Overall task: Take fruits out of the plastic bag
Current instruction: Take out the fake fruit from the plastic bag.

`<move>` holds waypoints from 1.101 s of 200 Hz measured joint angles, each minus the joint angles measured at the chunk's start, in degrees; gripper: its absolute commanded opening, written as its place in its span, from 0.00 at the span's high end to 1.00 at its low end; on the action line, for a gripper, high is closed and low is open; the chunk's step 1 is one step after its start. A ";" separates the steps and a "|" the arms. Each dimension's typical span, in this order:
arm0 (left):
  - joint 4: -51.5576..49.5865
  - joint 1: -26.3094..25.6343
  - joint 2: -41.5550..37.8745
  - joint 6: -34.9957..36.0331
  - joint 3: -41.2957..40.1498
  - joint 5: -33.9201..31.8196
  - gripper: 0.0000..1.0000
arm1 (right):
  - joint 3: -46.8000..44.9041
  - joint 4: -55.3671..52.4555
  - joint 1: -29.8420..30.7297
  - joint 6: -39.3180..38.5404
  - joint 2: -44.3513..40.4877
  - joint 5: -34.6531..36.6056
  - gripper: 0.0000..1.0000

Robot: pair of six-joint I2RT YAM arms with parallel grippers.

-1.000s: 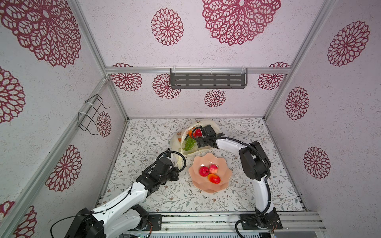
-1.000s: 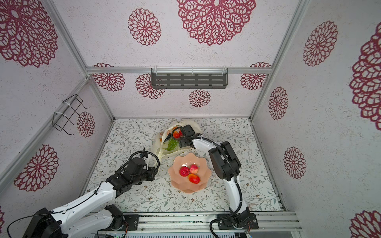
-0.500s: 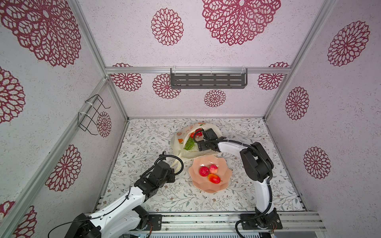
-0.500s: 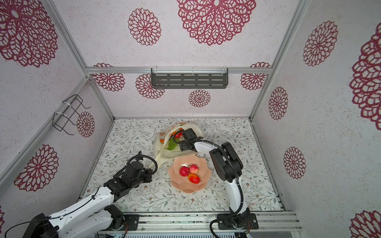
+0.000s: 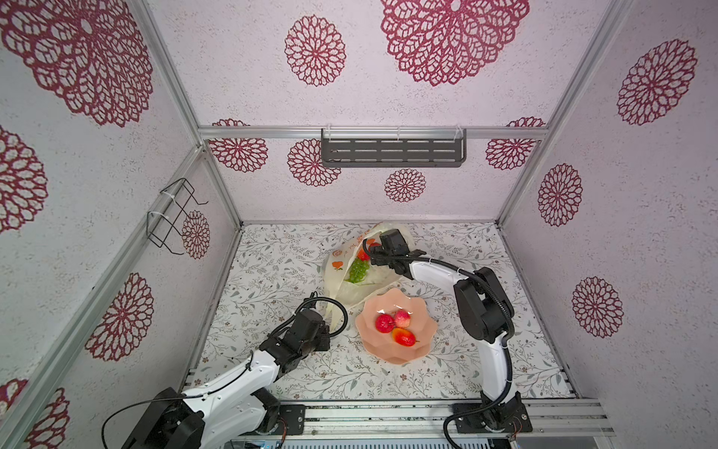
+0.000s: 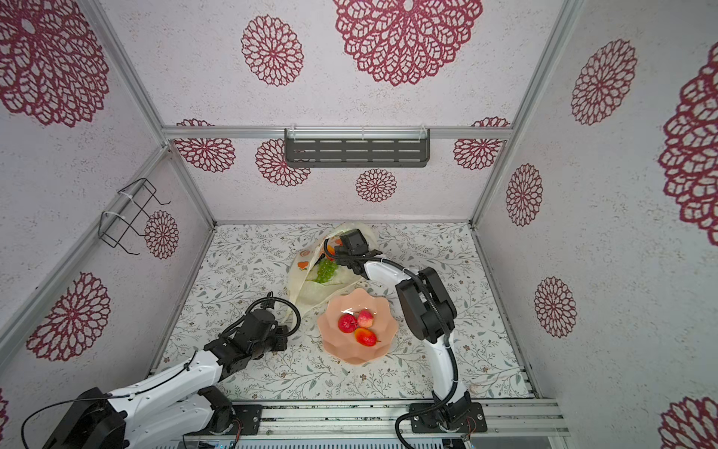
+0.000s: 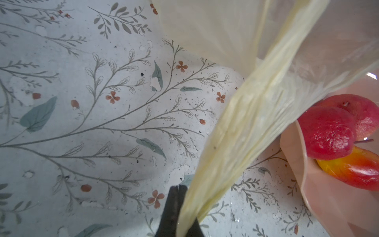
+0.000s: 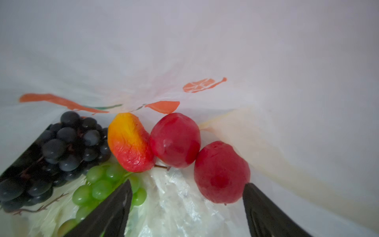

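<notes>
The plastic bag (image 5: pixel 349 289) (image 6: pixel 311 289) lies at mid-table with its mouth held open. My left gripper (image 5: pixel 325 335) (image 7: pixel 178 186) is shut on its stretched yellow handle (image 7: pixel 235 131), near the bowl. My right gripper (image 5: pixel 375 256) (image 8: pixel 187 184) is inside the bag and open, holding nothing. Ahead of it lie the fruits: a dark grape bunch (image 8: pixel 55 151), green grapes (image 8: pixel 102 184) (image 5: pixel 358 270), a red-yellow mango (image 8: pixel 129 143) and two round red ones (image 8: pixel 175 139) (image 8: pixel 221 172). The nearer red one sits just inside one fingertip.
A peach-pink scalloped bowl (image 5: pixel 388 355) (image 6: pixel 349 355) (image 7: pixel 328 205) stands just in front of the bag and holds three fruits. A dark shelf (image 5: pixel 392 151) hangs on the back wall and a wire rack (image 5: pixel 171 217) on the left wall.
My left gripper has drawn back toward the front edge with the handle, stretching the bag. The right gripper has stayed open inside the bag.
</notes>
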 measured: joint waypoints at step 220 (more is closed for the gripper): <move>2.56 -0.35 -1.62 0.33 0.00 1.27 1.00 | 0.13 4.15 -6.08 10.88 8.74 -3.28 0.17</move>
